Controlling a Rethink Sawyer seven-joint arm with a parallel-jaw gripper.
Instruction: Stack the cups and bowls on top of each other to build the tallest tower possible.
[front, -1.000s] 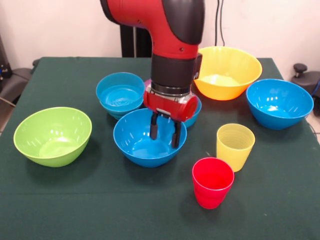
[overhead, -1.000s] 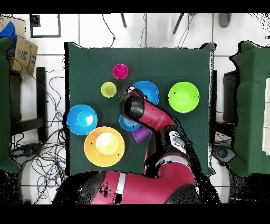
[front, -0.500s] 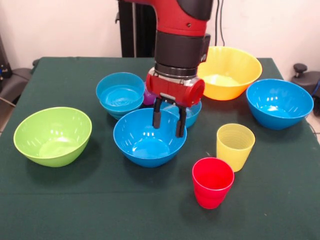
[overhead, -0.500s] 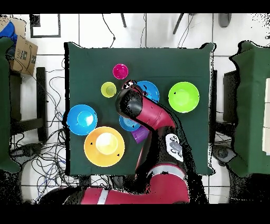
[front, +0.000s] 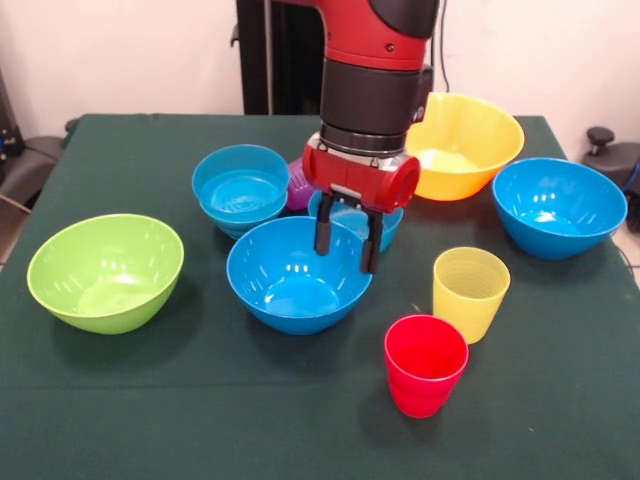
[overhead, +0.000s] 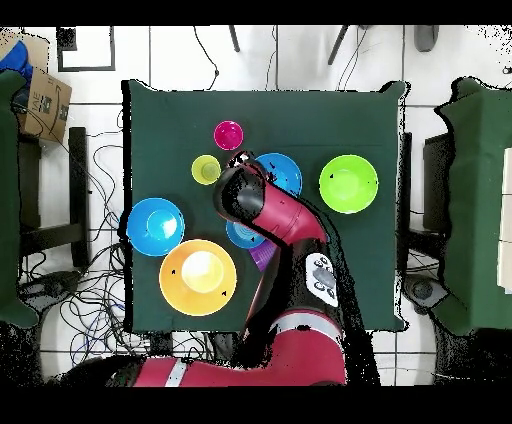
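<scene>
My gripper (front: 347, 243) hangs open and empty just above the back right rim of the middle blue bowl (front: 296, 277). A small blue bowl (front: 387, 226) sits right behind it, mostly hidden by the wrist. Left of that stand nested small blue bowls (front: 240, 187), with a purple cup (front: 297, 186) beside them. A yellow cup (front: 470, 292) and a red cup (front: 425, 363) stand upright at the front right. In the overhead view the arm (overhead: 244, 197) covers the gripper, next to the blue bowl (overhead: 282, 172).
A lime green bowl (front: 106, 270) sits at the left, a very large yellow bowl (front: 466, 145) at the back right, and a large blue bowl (front: 558, 206) at the right edge. The green tablecloth (front: 180, 400) is bare along the front.
The gripper has risen out of the middle blue bowl and shifted right toward its rim, still open and empty. No bowl or cup has moved.
</scene>
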